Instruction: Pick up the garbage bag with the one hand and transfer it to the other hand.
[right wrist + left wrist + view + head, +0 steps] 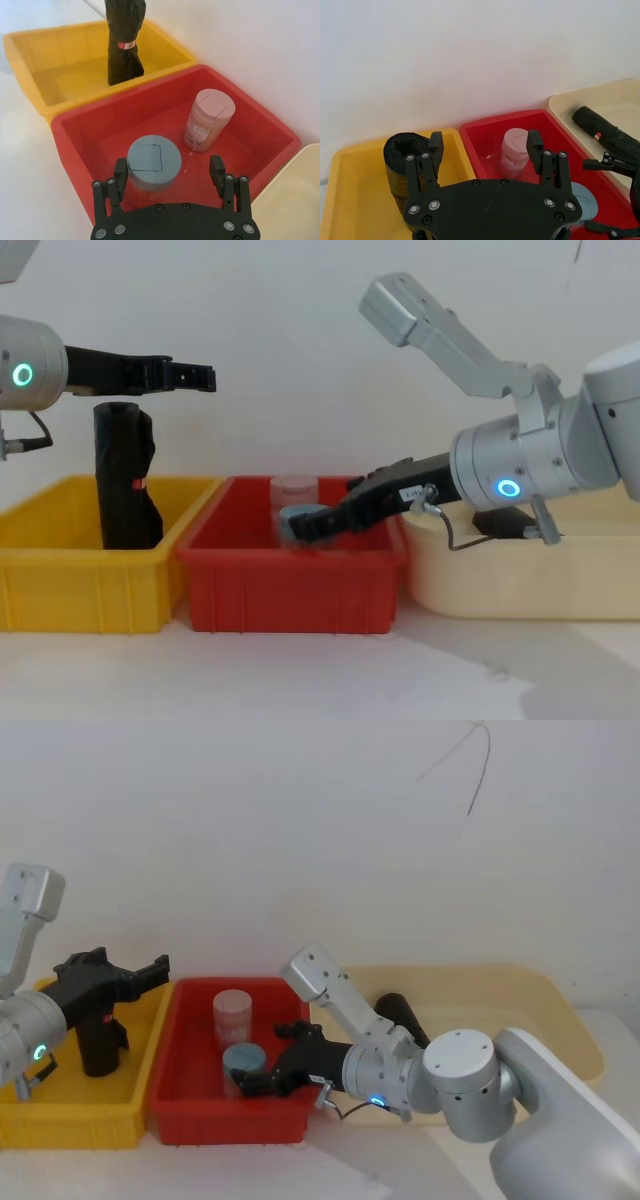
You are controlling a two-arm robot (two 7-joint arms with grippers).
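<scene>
Nothing lifted yet: garbage bag standing upright in the yellow bin at far left, untouched. Left gripper spread wide, hovering level with the roll's top and just to its right, apart from it. Grasp, lift and handover all left to do. Right gripper also spread wide, low inside the red bin, just beside a blue-lidded jar. Open air above the bins for the exchange; bin walls and jars likely in the way lower down.

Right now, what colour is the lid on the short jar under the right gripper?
Grey-blue lid, on the jar in the red bin; clearest in the right wrist view.
</scene>
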